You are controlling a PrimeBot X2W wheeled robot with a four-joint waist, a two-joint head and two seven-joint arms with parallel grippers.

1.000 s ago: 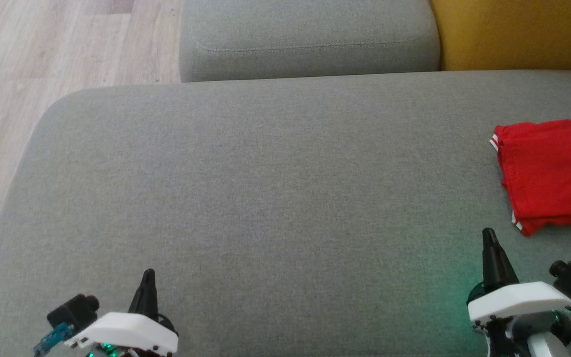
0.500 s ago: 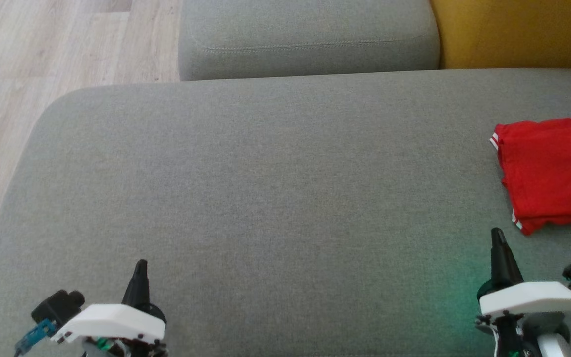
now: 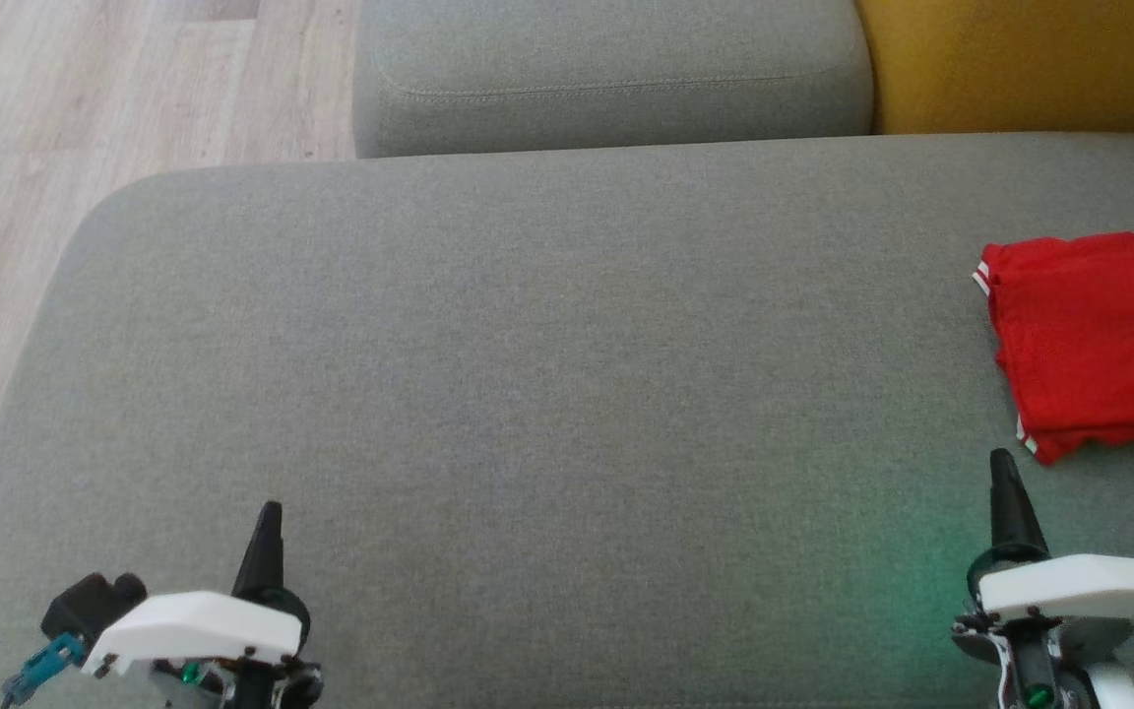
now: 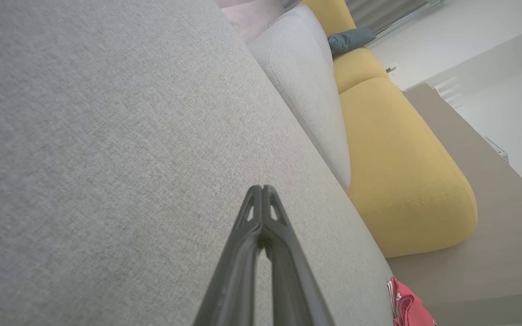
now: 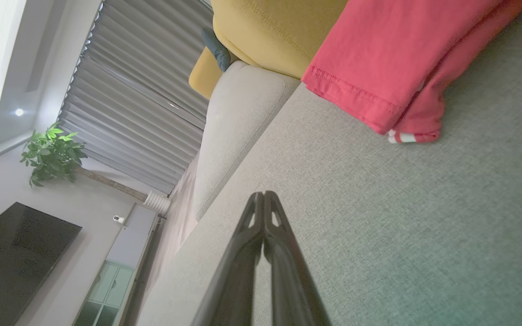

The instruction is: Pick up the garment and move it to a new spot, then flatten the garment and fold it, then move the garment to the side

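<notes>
Left claw [image 3: 270, 509], right claw [image 3: 1001, 458] drifted outward; garment [image 3: 1099, 345] unmoved.

Pretty much the whole grey seat [image 3: 547, 374] was open ground, so a gripper could sweep from the left rim right across the middle without snagging. The only real thing in the way was the folded red garment [image 3: 1099, 345] lying at the far right, near the right gripper [image 3: 1002, 463] but not touching it. Along the back, the grey back cushion [image 3: 606, 79] and the yellow cushion [image 3: 1020, 59] walled things off. Past the left edge it dropped to the wood floor [image 3: 85, 98]. The left gripper [image 3: 270, 512], fingers pinched together, had bare fabric all round.
</notes>
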